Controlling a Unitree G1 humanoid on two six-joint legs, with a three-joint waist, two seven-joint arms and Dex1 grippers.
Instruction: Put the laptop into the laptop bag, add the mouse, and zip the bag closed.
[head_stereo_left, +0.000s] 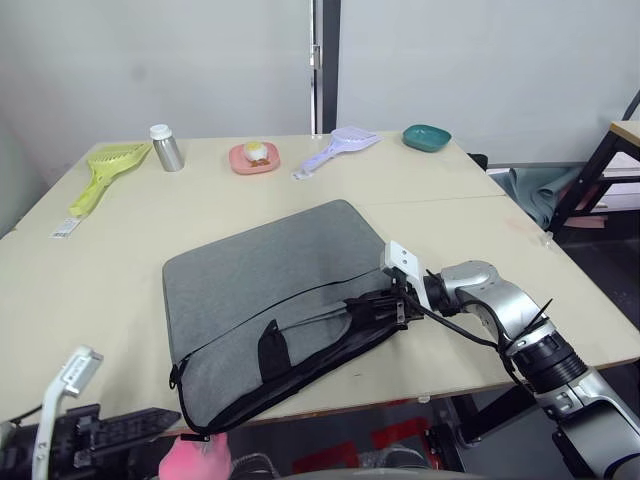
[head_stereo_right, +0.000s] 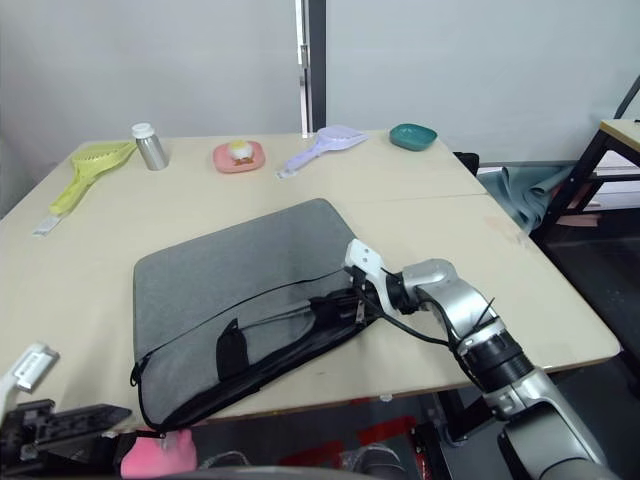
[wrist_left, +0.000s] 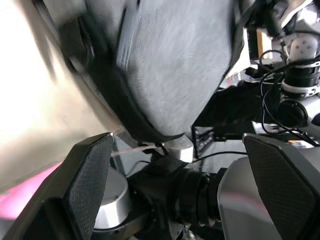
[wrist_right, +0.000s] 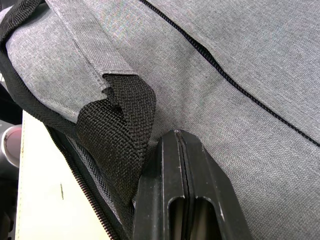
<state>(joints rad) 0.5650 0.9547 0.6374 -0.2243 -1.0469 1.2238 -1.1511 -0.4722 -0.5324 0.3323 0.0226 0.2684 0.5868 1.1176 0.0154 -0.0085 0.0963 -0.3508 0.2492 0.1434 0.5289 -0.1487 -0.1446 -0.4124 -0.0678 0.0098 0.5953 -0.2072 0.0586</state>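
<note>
The grey laptop bag lies flat on the table, its front edge gaping open along the black zipper. My right gripper rests on the bag's front right corner beside a black strap handle. Its fingers are pressed together, with nothing visible between them. My left gripper hangs open at the table's front left edge, by the bag's near corner. The laptop and the mouse are out of view.
Along the far edge stand a yellow-green scoop, a metal bottle, a pink plate, a lavender scoop and a teal bowl. A pink plush sits below the front edge. A second table stands to the right.
</note>
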